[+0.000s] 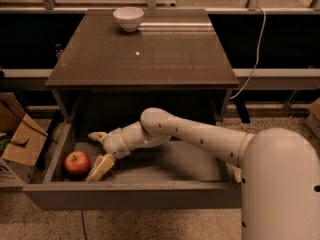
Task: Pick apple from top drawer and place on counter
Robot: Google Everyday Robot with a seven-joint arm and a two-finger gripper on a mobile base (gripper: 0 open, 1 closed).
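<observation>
Apple (77, 163) sits in the front-left corner of the pulled-out drawer (131, 197), close to the left wall and not far behind the front panel. The end effector (100, 151) is down inside the drawer just to the right of it, fingers spread wide and gripping nothing. The lower finger looks like it's touching or right up against the apple's side, and the upper one points off toward the back-left.

So this reads as the reach-in stage of the pick, with no grasp yet. The apple isn't really between the fingers. The next move probably calls for sliding the end effector a bit further left so both fingers straddle the apple, then closing, and going gently, because a round apple on a flat drawer floor will likely roll if it gets nudged.

Room-wise it's kind of tight on the apple's side. The left wall and front panel box it in, so there's not much slack for a finger to slip past it. The right half of the drawer floor is wide open, though the arm (200, 136) lies across it. The lift-out has to watch the front edge of the bench (150, 59), which overhangs the back part of the drawer, so coming up and forward before going over the top looks safest. On the bench, only a white bowl (128, 18) sits at the far edge, leaving loads of bare surface for the drop.
</observation>
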